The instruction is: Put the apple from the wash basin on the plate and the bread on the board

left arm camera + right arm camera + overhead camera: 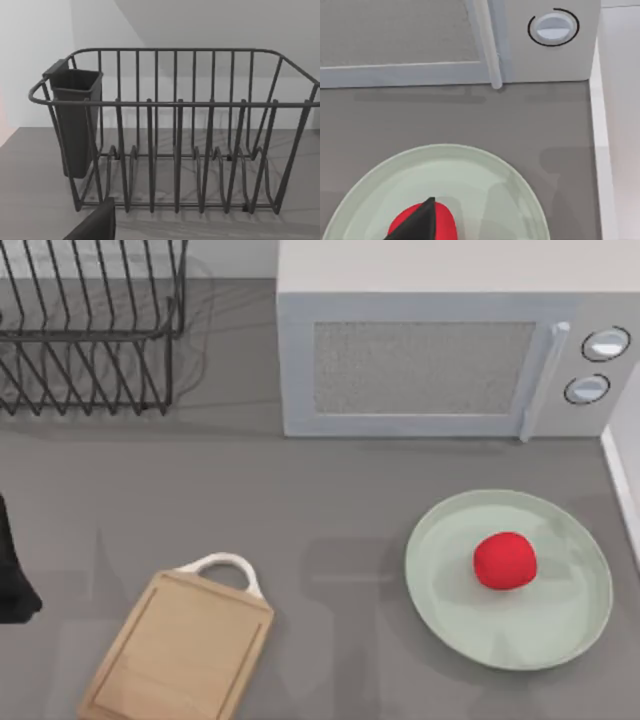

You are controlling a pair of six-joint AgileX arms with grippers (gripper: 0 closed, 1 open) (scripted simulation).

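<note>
The red apple [504, 560] rests on the pale green plate [560, 635] at the right of the table, a little behind the plate's middle. In the right wrist view a dark part of my right gripper [417, 222] sits just above the apple [447, 227] and hides part of it, over the plate [485, 175]. The wooden board [180, 650] with its white loop handle lies bare at the front left. A black part of my left arm [12, 570] shows at the table's left edge, and a dark tip of my left gripper [95, 225] faces the rack. The bread is out of view.
A black wire dish rack [90, 330] stands at the back left, with a dark cutlery cup [75, 120] on one end. A white microwave [450, 340] fills the back right. A white raised edge [622, 480] runs along the table's right side.
</note>
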